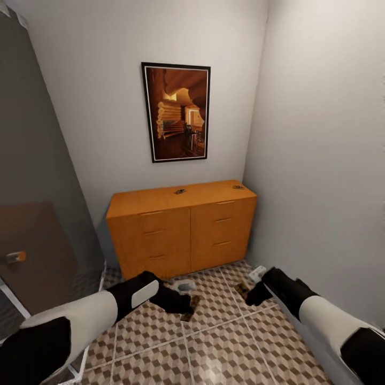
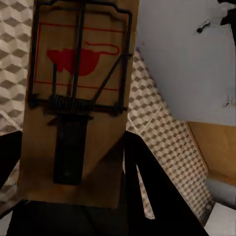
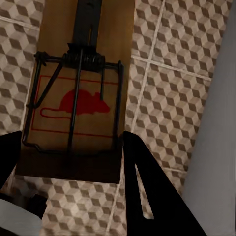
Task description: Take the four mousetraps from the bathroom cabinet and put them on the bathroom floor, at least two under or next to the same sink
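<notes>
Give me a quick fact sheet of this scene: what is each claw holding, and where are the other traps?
left claw: shut on a mousetrap
right claw: shut on a second mousetrap
on the cabinet: two small dark items, likely the remaining traps
bathroom floor: cube-patterned tiles
wall: framed picture

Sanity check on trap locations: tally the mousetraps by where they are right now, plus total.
Held in the left tool: 1 mousetrap
Held in the right tool: 1 mousetrap
On the cabinet top: 2 small dark items, probably mousetraps
On the bathroom floor: 0
Total: 4
</notes>
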{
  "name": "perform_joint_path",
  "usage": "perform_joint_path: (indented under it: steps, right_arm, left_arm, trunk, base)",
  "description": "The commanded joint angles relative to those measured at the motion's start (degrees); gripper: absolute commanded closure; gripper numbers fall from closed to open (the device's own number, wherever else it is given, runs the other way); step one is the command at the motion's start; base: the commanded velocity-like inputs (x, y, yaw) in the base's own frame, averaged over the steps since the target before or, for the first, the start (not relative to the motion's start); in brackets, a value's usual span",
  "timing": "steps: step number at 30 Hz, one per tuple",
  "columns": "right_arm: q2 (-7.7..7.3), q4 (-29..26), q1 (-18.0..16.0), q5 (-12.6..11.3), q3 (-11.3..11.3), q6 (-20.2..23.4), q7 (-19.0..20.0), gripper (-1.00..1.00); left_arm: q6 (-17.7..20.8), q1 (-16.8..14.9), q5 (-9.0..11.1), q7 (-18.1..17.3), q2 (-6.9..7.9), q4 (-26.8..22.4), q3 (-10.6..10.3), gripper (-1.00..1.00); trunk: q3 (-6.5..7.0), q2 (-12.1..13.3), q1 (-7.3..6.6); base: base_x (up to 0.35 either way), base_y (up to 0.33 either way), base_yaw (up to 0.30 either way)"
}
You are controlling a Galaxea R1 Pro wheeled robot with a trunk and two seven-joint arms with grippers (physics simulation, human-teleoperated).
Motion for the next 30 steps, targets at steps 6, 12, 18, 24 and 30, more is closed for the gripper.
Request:
perform_joint_path:
  steps: [6,12,18,24,30]
  right_arm:
    - [0.09,9.0,6.6,3.0,0.3,-10.3,-1.5,1.0]
    - [1.49,11.3,19.3,3.4,0.3,-30.7,-7.6,1.0]
    - [3.57,17.2,26.8,3.9,0.3,-38.7,-8.2,1.0]
    - [4.29,18.1,27.8,4.1,0.3,-45.6,-8.2,1.0]
    - [4.27,18.4,28.9,3.9,0.3,-47.1,-8.2,1.0]
  left_arm:
    - [-16.2,16.1,0.3,0.1,-0.81,12.4,-5.5,1.0]
    - [-33.2,25.3,0.1,6.9,-0.38,17.1,-5.9,1.0]
    - [-39.2,30.7,-1.5,8.5,2.95,18.8,-5.9,1.0]
    - [-39.3,31.8,-1.3,8.4,3.13,19.5,-5.9,1.0]
    - [-39.0,32.0,-1.2,8.4,2.89,19.3,-5.8,1.0]
  trunk:
    - [1.01,2.3,-1.32]
    - [2.09,4.7,-2.64]
    - [3.16,7.1,-3.96]
    - [3.16,7.1,-3.96]
    - [3.16,7.1,-3.96]
  base:
    - [-0.045,0.0,0.0]
    - [-0.002,0.0,0.0]
    - [0.0,0.0,0.0]
    - [0.0,0.0,0.0]
    - [0.0,0.0,0.0]
